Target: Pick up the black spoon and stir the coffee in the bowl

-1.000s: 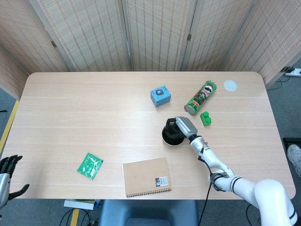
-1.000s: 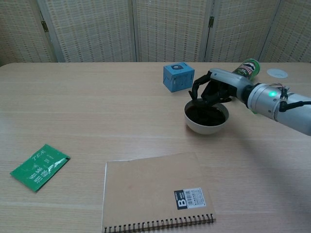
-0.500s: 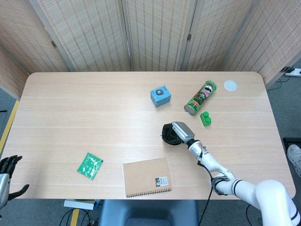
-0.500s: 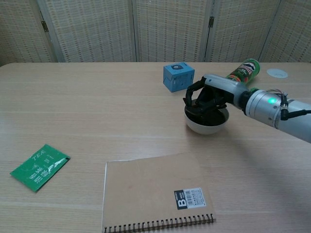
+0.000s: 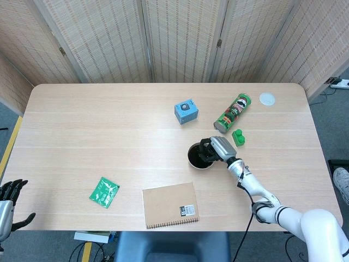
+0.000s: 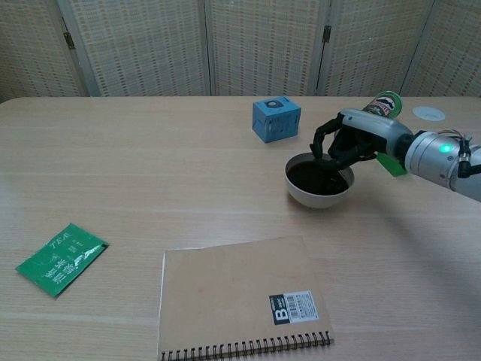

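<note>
- Two hands: right hand (image 6: 347, 143) over bowl (image 6: 319, 189) of coffee (image 6: 319, 177), fingers curled; whether they clamp the spoon, can't tell.
- Left hand (image 5: 10, 192) off-table, fingers apart.
- Green packet (image 6: 59, 258) reads "TEA"; notebook (image 6: 240, 303) label "B".

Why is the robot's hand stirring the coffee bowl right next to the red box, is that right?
Almost. The box beside the bowl is blue, not red; the chest view shows it clearly. The right hand does hover over the bowl of dark coffee.
</note>
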`<act>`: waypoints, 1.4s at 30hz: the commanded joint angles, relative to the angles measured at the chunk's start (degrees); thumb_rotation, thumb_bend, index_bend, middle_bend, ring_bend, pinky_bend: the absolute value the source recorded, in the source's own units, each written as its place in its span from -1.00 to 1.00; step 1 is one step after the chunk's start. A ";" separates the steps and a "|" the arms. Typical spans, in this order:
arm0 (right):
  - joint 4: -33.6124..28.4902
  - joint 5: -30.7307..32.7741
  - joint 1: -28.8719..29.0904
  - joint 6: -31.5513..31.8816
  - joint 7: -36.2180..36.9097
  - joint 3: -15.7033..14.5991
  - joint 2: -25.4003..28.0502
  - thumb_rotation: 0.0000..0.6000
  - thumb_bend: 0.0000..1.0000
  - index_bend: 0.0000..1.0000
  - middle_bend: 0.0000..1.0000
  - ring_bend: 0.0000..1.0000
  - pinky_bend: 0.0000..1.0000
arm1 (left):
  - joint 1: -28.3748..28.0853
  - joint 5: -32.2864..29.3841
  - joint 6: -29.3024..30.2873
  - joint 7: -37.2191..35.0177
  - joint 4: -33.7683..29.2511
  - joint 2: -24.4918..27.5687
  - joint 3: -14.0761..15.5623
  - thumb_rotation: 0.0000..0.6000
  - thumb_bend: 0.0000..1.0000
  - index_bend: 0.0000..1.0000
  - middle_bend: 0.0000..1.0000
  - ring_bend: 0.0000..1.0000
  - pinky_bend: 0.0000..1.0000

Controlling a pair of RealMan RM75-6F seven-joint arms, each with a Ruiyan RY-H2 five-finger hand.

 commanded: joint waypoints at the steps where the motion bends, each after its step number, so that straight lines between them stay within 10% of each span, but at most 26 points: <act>1: 2.18 0.48 1.47 -0.66 0.31 1.20 -1.76 1.00 -0.16 0.40 1.00 1.00 1.00 | 0.02 -0.12 -0.05 0.05 -0.01 0.03 0.01 1.00 -0.59 -0.63 -0.66 -0.72 -0.62; 24: -4.67 -4.30 -0.78 3.36 1.09 -4.09 1.77 1.00 -0.16 0.43 1.00 1.00 1.00 | -0.12 0.15 0.03 -0.30 0.32 -0.14 -0.06 1.00 -0.59 -0.63 -0.66 -0.72 -0.62; 42: 3.73 -1.76 2.66 -0.13 2.47 -0.75 -3.52 1.00 -0.14 0.43 1.00 1.00 1.00 | 0.25 -0.41 0.28 0.20 -0.06 0.13 0.01 1.00 -0.59 -0.63 -0.66 -0.72 -0.62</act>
